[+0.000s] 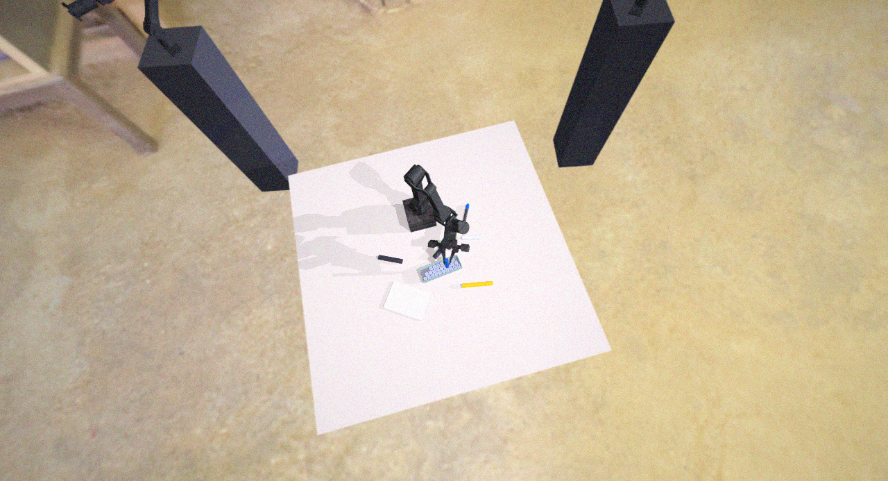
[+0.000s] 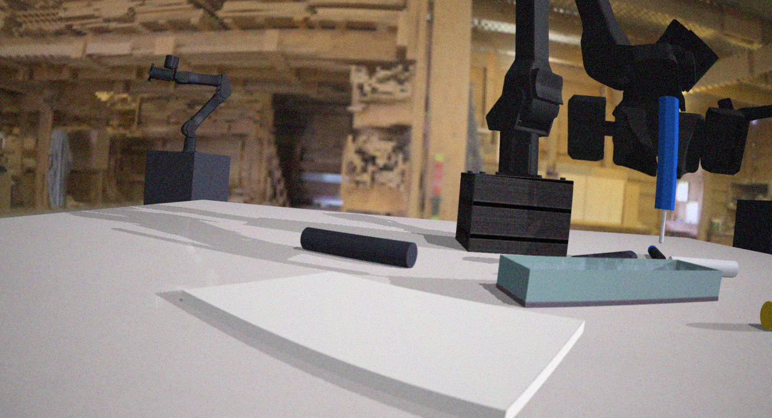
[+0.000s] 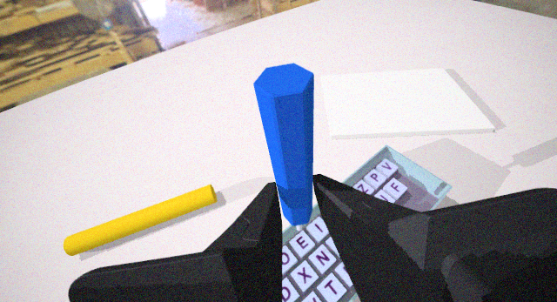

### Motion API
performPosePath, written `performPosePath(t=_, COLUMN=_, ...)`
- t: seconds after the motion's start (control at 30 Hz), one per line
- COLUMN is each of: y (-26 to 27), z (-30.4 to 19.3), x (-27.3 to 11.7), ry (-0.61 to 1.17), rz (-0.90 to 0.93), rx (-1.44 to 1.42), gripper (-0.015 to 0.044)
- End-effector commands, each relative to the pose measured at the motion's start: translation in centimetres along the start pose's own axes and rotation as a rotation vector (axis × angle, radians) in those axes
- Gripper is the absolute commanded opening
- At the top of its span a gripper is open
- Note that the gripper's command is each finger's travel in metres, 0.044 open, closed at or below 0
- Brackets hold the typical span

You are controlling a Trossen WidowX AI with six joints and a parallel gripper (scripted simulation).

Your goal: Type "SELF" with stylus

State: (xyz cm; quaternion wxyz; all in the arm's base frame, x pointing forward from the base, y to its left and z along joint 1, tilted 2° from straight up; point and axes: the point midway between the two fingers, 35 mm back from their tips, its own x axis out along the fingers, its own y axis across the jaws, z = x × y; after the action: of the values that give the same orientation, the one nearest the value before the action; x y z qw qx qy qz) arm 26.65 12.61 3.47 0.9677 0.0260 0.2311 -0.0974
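The blue stylus (image 1: pixel 446 263) (image 2: pixel 667 145) (image 3: pixel 289 132) stands upright, thin pale tip down. My gripper (image 1: pixel 448 258) (image 2: pixel 666 172) (image 3: pixel 295 186) is shut on its handle. The teal-walled keyboard (image 1: pixel 428 276) (image 2: pixel 604 286) (image 3: pixel 413 167) lies below. In the exterior view the tip is clear above the keyboard's rim. In the wrist view the tip appears just beyond the E key (image 3: pixel 302 243) and I key (image 3: pixel 318 228). The F key (image 3: pixel 395 187) shows right of the fingers. The fingers hide many keys; I cannot make out S or L.
A yellow marker (image 1: pixel 476 284) (image 2: pixel 766 315) (image 3: pixel 139 219) and a white pad (image 1: pixel 406 300) (image 2: pixel 377 329) (image 3: pixel 405 102) lie beyond the keyboard. A black cylinder (image 1: pixel 390 259) (image 2: pixel 359 247) lies left. A white pen (image 2: pixel 723 267) and a blue-ended black pen (image 1: pixel 466 212) lie near the arm.
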Motion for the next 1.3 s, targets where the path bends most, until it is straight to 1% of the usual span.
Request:
performPosePath(t=0.0, y=0.0, z=0.0, x=0.0, ry=-0.001, rz=0.001, rx=0.001, gripper=0.0058)
performPosePath(t=0.07, y=0.0, z=0.0, x=0.0, ry=-0.001, rz=0.001, rx=0.001, gripper=0.0045)
performPosePath(t=0.13, y=-0.2, z=0.0, x=0.0, ry=-0.001, rz=0.000, rx=0.001, gripper=0.0000)
performPosePath(t=0.47, y=-2.9, z=0.2, x=-0.6, ry=0.000, rz=-0.002, rx=-0.001, gripper=0.0000)
performPosePath(t=1.17, y=-3.0, z=-1.6, x=0.4, ry=0.000, rz=-0.003, rx=-0.001, gripper=0.0000)
performPosePath(t=1.27, y=-3.1, z=-1.7, x=0.4, ry=0.000, rz=-0.003, rx=-0.001, gripper=0.0079)
